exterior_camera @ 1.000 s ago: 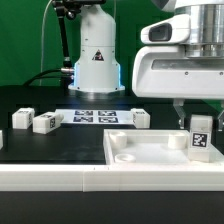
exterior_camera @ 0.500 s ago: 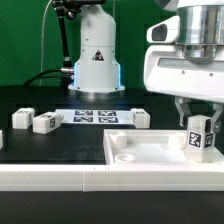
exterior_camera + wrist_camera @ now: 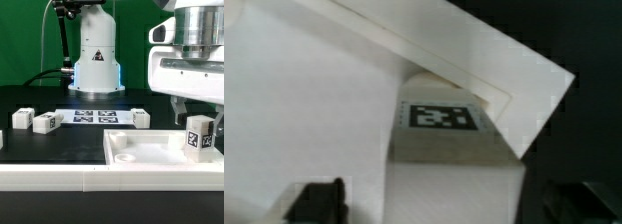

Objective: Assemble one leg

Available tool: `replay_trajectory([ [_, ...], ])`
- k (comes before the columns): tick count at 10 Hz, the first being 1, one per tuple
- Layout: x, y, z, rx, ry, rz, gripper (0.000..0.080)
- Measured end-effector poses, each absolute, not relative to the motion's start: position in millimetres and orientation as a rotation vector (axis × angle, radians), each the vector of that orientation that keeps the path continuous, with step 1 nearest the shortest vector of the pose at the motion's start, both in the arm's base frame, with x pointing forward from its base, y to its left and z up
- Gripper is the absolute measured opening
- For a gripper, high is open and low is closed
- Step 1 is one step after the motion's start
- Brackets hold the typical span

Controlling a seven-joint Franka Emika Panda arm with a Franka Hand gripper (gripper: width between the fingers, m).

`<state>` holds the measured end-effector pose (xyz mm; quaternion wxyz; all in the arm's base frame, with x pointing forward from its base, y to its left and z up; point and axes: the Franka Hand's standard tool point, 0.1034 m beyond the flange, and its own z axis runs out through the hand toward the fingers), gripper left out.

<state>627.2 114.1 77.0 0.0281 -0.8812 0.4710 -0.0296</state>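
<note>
The leg (image 3: pixel 199 137), a small white upright block with tag markers, stands on the near right corner of the large flat white panel (image 3: pixel 140 152). My gripper (image 3: pixel 198 120) hangs over it from above, fingers on either side of its top, and is opening. In the wrist view the leg (image 3: pixel 452 150) runs between my two dark fingers (image 3: pixel 317 203), gripper (image 3: pixel 438 205), with the white panel (image 3: pixel 295 100) behind it. A thin gap shows beside one finger.
Four more white legs lie on the black table: three at the exterior view's left (image 3: pixel 21 118) (image 3: pixel 46 122) and one behind the panel (image 3: pixel 138 117). The marker board (image 3: pixel 95 116) lies in front of the robot base (image 3: pixel 95 62). A white ledge (image 3: pixel 60 180) runs along the front.
The wrist has turned, and the leg has turned with it on the spot: its tag face now points at a different angle. The leg has stayed on the panel's corner.
</note>
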Motion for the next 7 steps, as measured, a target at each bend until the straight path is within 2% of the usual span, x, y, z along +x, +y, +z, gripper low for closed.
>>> replay_trajectory([
  [3, 627, 117, 77.1, -2.895, 1.082, -0.101, 0.0648],
  [7, 625, 127, 75.7, -3.055, 0.518, -0.123, 0.0649],
])
